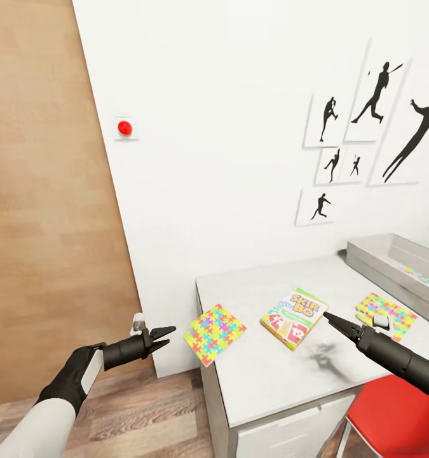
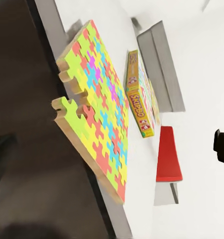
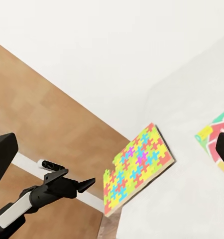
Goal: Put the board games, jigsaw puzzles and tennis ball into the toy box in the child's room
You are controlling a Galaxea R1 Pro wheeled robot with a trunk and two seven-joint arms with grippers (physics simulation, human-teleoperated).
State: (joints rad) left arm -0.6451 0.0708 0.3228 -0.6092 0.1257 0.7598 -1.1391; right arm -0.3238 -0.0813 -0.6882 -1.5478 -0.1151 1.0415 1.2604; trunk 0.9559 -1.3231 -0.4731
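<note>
Puzzle collection looks like the step in hand, with the nearest piece hanging half off the table's left edge.

At the left, the left claw (image 1: 162,338) hovers off the table's left side, over the wooden floor (image 1: 144,407), its fingers parted wide and empty. It points straight at the first jigsaw puzzle (image 1: 214,333), which overhangs the left edge of the table (image 1: 290,381) and seems tilted there. The left wrist view shows that puzzle (image 2: 99,102) edge-on and close ahead.

Further right lies the Skip-Bo board game (image 1: 294,317), flat on the tabletop. The right claw (image 1: 339,322) hangs just above the table beside that game's right side; its fingers are spread wide open and hold nothing. Just beyond it sits the second jigsaw puzzle (image 1: 387,315), with a small white and dark part of the right wrist in front of it. At the far right the grey toy box (image 1: 392,261) rests on the table, something colourful already inside.

As I judge it, the next move calls for the left claw to advance and pinch the overhanging edge of the first puzzle. A careless nudge could tip it onto the floor.
</note>
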